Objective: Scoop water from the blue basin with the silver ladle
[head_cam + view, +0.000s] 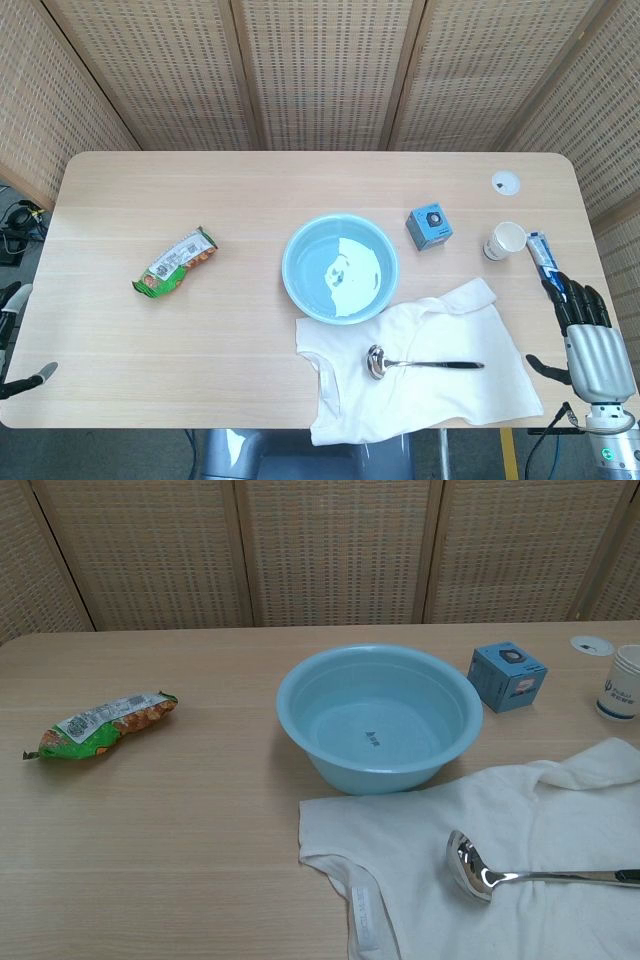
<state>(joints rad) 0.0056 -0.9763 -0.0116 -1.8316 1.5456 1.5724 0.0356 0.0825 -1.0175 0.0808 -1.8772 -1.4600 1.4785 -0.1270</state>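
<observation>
- Silver ladle (420, 363) lying flat on the white shirt (440, 400), bowl end at 9 o'clock, handle running toward 3 o'clock; untouched by either hand.
- Blue basin (340, 268) at table centre, water inside, just beyond the ladle at 12 o'clock, its near rim touching or overlapping the shirt's edge.
- Right hand (590, 345) at the table's 4 o'clock edge, fingers spread apart, holding nothing, well apart from the handle tip.
- Left hand (18, 345) barely showing at the 8 o'clock edge; its fingers stand wide apart.
- Off to the sides: snack packet (175, 263) at 9 o'clock, small blue box (430, 227) and paper cup (505, 241) at 2 o'clock.
- Likely trouble: thin handle flat on soft cloth, so fingers may pinch fabric along with it and drag the shirt.
- Dragged shirt could tug at the basin and slosh water.
- Slick, narrow handle could roll in the grip, tipping the bowl and spilling.
- Wide reach could knock the paper cup.
</observation>
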